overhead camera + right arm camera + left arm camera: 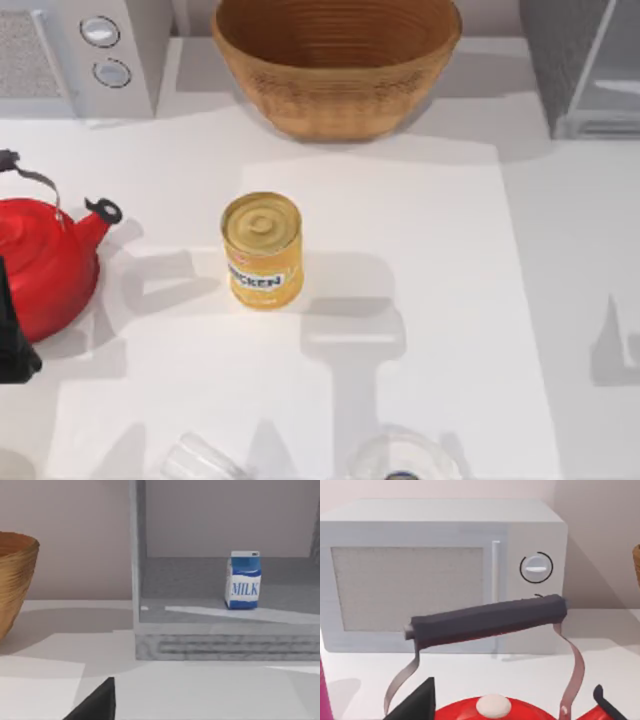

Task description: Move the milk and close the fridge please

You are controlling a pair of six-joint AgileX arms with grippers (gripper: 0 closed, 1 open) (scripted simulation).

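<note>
The milk, a small white carton with a blue top and blue lettering, stands upright inside the open fridge, on its grey floor. The fridge is at the table's far right corner, its grey side panel facing the middle. A dark part of my right gripper sits low over the table, well in front of the fridge and apart from the milk. My left gripper hovers just in front of the red kettle, and its arm is at the table's left edge.
A red kettle with a dark handle stands at the left. A yellow chicken can is mid-table. A wicker basket and a light-grey box with two knobs line the back. Two clear glasses sit at the front edge.
</note>
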